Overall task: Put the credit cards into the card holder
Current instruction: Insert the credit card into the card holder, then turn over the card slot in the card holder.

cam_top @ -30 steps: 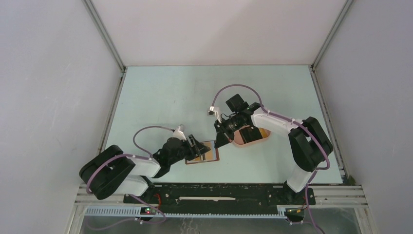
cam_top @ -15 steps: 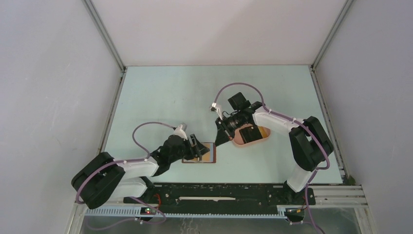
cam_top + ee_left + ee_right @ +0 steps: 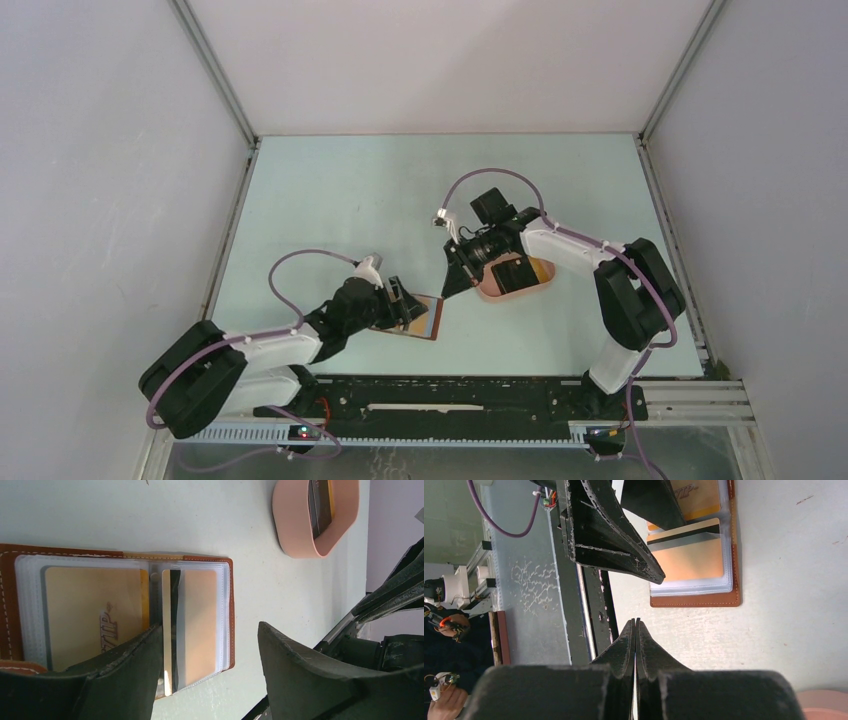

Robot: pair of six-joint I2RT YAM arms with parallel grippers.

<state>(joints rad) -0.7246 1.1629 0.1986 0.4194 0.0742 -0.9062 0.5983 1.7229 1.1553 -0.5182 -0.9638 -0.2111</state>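
Two credit cards already sit in the clear pockets of the card holder point(image 3: 231, 610), which lies open and flat under my left gripper point(image 3: 210, 630). A lettered tan card point(image 3: 90, 615) is on the page beneath my one finger, and a striped card point(image 3: 192, 625) is on the page between my fingers, with its black stripe running parallel to them. That gripper is spread wide and grips nothing; one fingertip rests on or just over the fold, I cannot tell which, and the other hangs past the holder's outer edge, above bare table point(image 3: 150, 515).

The remaining cards point(image 3: 320, 505), black and tan, lie nearly flat in the pink oval tray point(image 3: 292, 525), ahead of my left fingertips and off to the side, well apart from the holder; their long axis follows the tray's long axis.

My right gripper point(image 3: 635, 625) is pressed fully closed, with nothing visible between its fingers; it points at the holder's free edge, and the tray is back beside its wrist, so I judge this arm much the nearer for fetching the next card.

The tabletop is pale, smooth and level; the black base rail point(image 3: 589, 595) runs just beside the holder, and plain white walls stand well off.
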